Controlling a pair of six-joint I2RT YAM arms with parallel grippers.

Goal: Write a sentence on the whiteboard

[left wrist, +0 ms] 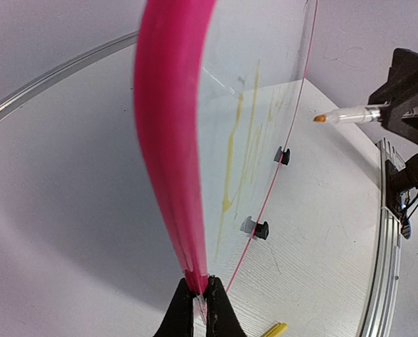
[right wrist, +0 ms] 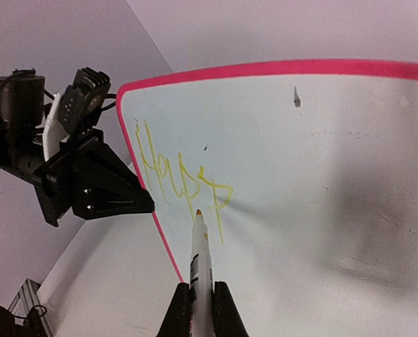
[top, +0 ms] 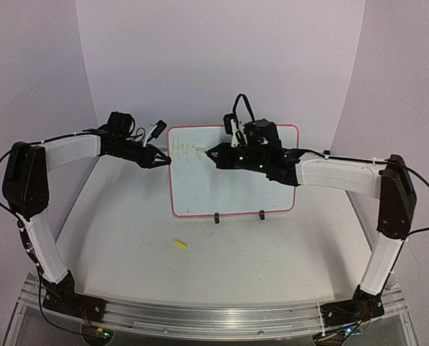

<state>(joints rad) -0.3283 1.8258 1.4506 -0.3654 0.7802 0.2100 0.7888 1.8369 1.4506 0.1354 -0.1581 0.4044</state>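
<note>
A white, lightly scuffed table (top: 272, 252) fills the middle. Behind the table a pale lavender backdrop (top: 221, 58) rises and curves round both its sides. Along the table's near edge runs an aluminium rail (top: 214, 316). Light falls soft and even.

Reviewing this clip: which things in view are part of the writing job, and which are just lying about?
In the job: whiteboard, clamped at its edge by the left gripper; marker in the right gripper; yellow writing begun on the board.
Lying about: small yellow piece, maybe a marker cap, on the table before the board.
</note>
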